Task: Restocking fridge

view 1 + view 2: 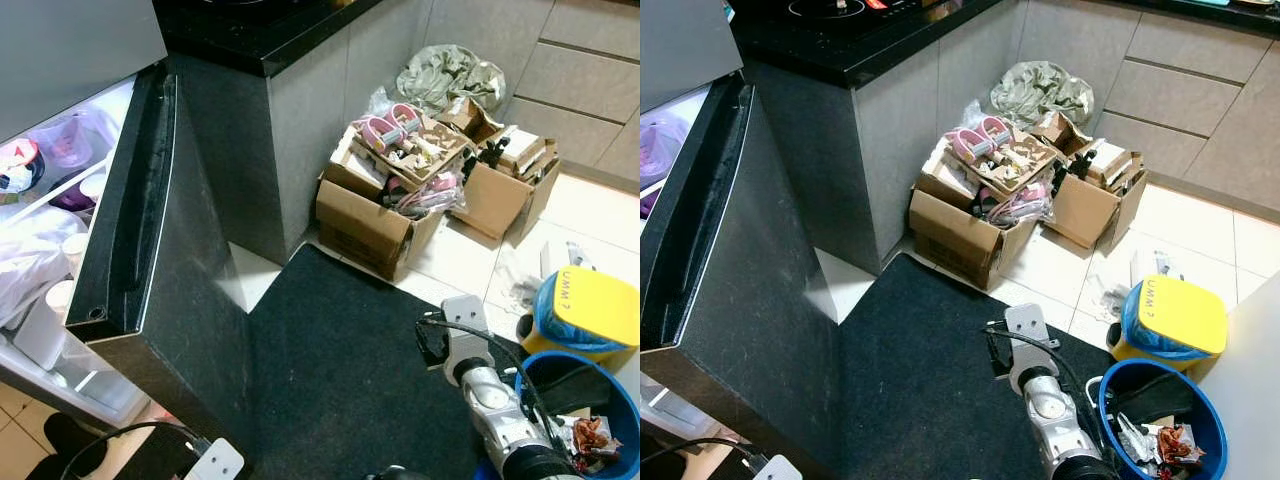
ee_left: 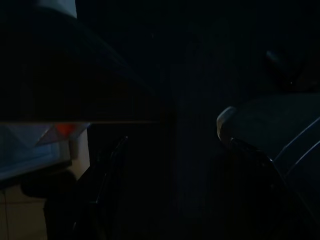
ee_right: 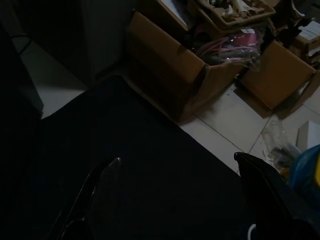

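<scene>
Over dark mat (image 3: 150, 190), right gripper (image 3: 180, 200) splayed

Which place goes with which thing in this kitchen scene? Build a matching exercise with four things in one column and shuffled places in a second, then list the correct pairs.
Things:
1. open black fridge door
2. brown cardboard boxes of clutter
3. yellow-lidded bin
4. dark floor mat

Places:
A. on the tiles beside the round blue bucket
B. swung out on the robot's left, in front of lit shelves
C. flat on the floor in the middle, under the right arm
D. against the grey cabinets beside the counter's corner

Pairs: 1-B, 2-D, 3-A, 4-C
</scene>
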